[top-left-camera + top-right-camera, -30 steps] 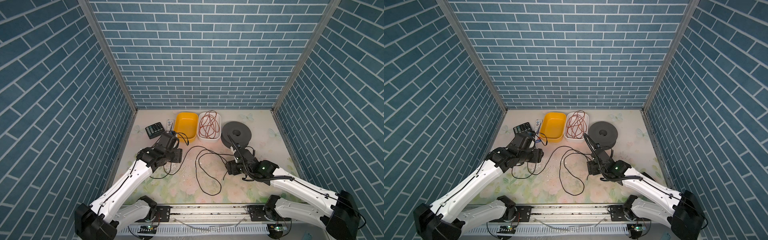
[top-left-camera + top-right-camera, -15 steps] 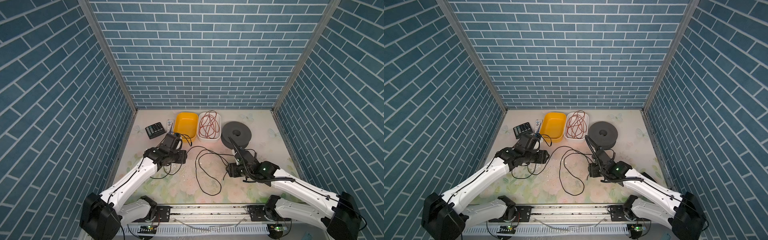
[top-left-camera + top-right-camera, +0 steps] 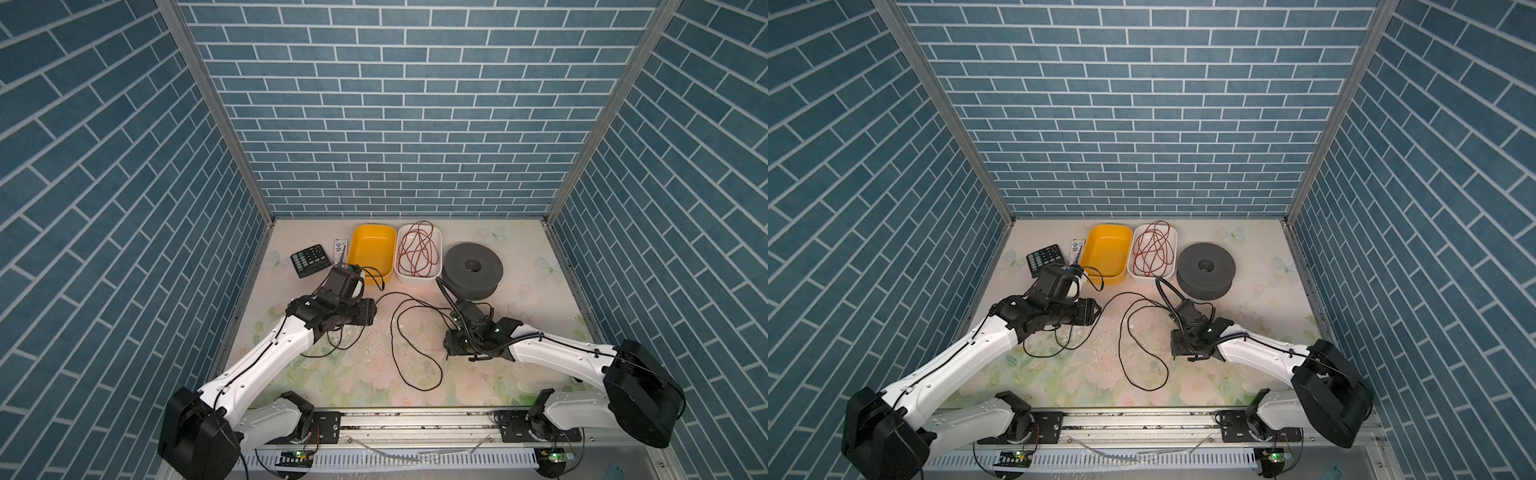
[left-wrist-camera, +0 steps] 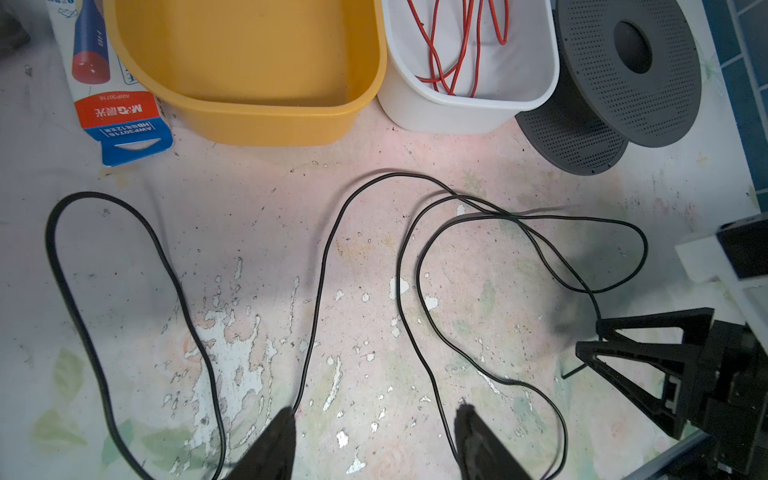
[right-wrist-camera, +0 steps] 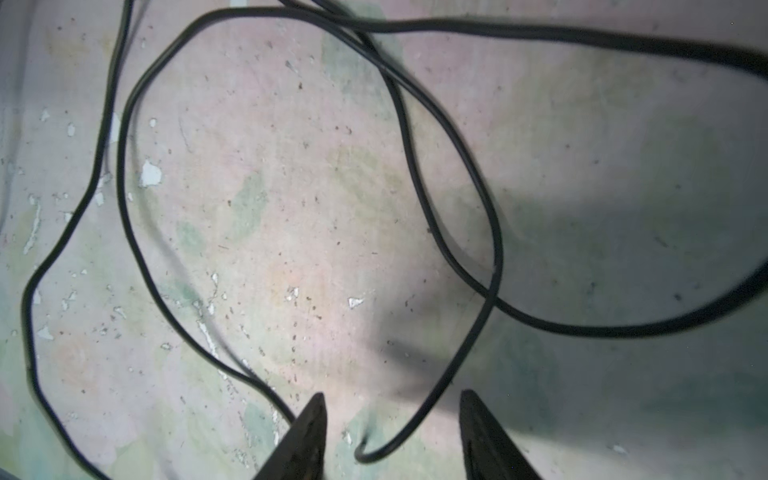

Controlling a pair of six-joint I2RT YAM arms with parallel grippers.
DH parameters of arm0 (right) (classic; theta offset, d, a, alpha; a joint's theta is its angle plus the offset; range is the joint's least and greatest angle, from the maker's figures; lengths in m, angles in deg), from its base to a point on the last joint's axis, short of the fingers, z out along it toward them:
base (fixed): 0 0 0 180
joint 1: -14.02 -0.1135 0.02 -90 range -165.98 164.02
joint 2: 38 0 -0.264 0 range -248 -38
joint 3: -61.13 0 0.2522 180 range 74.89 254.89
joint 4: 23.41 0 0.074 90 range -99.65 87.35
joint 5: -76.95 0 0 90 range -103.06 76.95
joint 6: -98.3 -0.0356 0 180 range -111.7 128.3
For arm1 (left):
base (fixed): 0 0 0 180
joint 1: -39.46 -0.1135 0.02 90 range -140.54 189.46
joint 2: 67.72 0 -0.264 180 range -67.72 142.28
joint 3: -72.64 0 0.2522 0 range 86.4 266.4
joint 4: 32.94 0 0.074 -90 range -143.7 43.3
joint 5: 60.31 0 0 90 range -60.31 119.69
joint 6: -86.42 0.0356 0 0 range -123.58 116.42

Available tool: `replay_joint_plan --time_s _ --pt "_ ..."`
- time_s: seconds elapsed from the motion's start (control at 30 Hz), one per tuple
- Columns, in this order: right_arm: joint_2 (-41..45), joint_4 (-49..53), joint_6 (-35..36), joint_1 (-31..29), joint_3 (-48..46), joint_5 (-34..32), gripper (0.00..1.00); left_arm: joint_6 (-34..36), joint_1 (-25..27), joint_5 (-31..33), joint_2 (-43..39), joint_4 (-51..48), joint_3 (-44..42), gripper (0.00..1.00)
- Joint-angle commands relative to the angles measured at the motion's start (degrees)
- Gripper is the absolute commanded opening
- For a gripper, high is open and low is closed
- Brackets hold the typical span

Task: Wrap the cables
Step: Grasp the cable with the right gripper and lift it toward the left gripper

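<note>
1. Across the middle of the table (image 3: 540,299), between the two arms, the black cable (image 4: 323,270) is spread in loose, crossing loops. None of it is seen wound on anything, so the wrapping is judged hardly begun.
2. The right gripper (image 5: 392,394) is held low over the table with its jaws apart. The cable's curled free end is seen lying between them, ungrasped, and this placing is judged to be meant for a pinch on that end.
3. The left gripper (image 4: 375,409) is likewise held with fingers released and nothing between them. One strand is seen running up to one finger, though contact cannot be told. It is probably kept there so that slack can be taken up.
4. The grey spool (image 3: 473,270) is laid flat, hole upward, just behind the right arm, probably as the core for winding.
5. The yellow tub (image 3: 372,249) and the white tub (image 4: 449,112), in which red wire (image 3: 417,249) is kept, are set along the back, behind the loops, so the working space is left free.
</note>
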Motion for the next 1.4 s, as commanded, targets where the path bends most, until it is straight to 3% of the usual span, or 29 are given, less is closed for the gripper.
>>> replay_joint_plan --time_s 0.0,0.23,0.5,0.73,0.93,1.13,1.37 --pt "-1.8 -1.7 -1.8 -0.2 -0.7 0.1 0.41 0.0 -0.2 -0.1 -0.3 0.0 -1.0 0.62" --pt "2.5 5.0 4.6 0.0 4.2 -2.2 0.00 -0.2 -0.2 -2.2 -1.5 1.3 -1.2 0.62" --pt "11.0 13.9 25.7 0.1 12.9 -4.6 0.00 4.1 0.0 -10.9 1.2 6.3 4.9 0.64" --pt "12.5 8.8 40.2 0.1 14.5 -4.2 0.00 11.4 3.0 -14.4 5.1 13.7 10.8 0.74" --pt "13.0 7.5 46.0 0.4 17.5 2.6 0.00 19.2 5.3 -15.3 9.0 19.9 12.3 0.75" --pt "14.2 7.8 48.3 2.0 18.3 8.0 0.00 26.2 5.4 -23.6 9.6 25.8 8.9 0.69" --pt "15.0 4.0 49.8 3.6 17.6 16.1 0.00 30.9 5.9 -27.3 10.0 29.4 5.0 0.62"
